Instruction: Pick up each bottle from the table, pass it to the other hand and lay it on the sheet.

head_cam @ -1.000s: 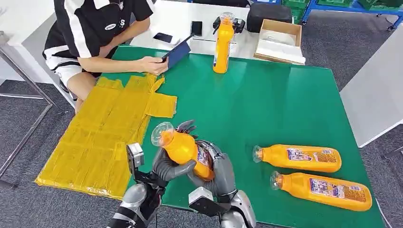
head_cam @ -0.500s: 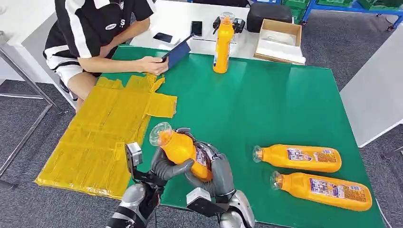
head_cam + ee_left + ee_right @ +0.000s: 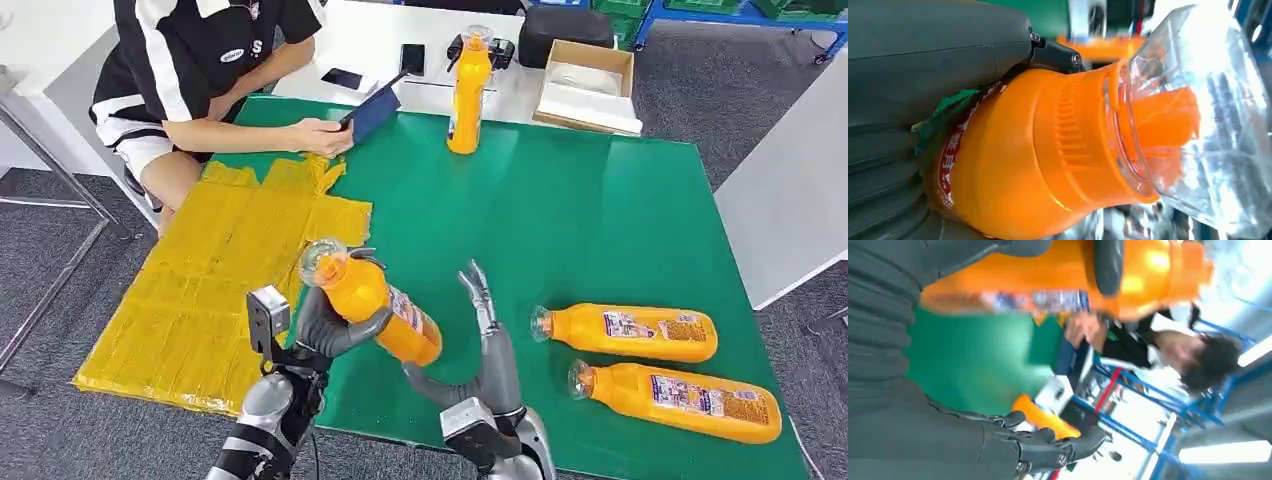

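Orange bottle (image 3: 372,305) held in left hand (image 3: 318,330) (over sheet (image 3: 200,300) edge); right hand (image 3: 483,318) spread wide.

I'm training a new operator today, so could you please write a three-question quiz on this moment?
1. Which hand holds the lifted bottle?
2. True or false: the right hand has its fingers closed round that bottle.
3. Not counting the held one, how many bottles lie flat on the green table? A one, B two, C three.

Key
1. The left hand.
2. False: its fingers are spread and off the bottle.
3. B: the nearer lying bottle and the farther lying bottle; the upright bottle stands at the far edge.
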